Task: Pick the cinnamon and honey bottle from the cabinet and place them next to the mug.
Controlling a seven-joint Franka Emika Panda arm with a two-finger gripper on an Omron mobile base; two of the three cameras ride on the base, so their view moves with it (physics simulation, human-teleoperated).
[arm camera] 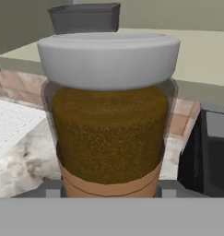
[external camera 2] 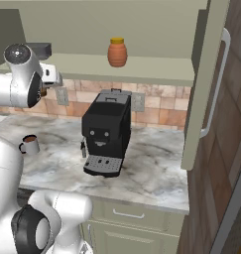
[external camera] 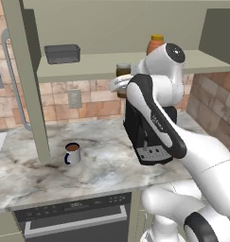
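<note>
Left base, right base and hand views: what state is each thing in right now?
cinnamon: off the shelf, upright, lid on, between the claw's fingers.
honey bottle: upright on the shelf, capped.
mug: upright on the counter, dark liquid inside.
cabinet: open.
claw: around the cinnamon.

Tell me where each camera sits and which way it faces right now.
Left base view: behind the arm's left, looking forward-down at the mug, cabinet and cinnamon; arm rises lower right.
Right base view: behind its right, facing the coffee machine and honey bottle; arm at left.
Hand view: on the hand, close on the cinnamon.
Both base views share mug, coffee machine, honey bottle.
</note>
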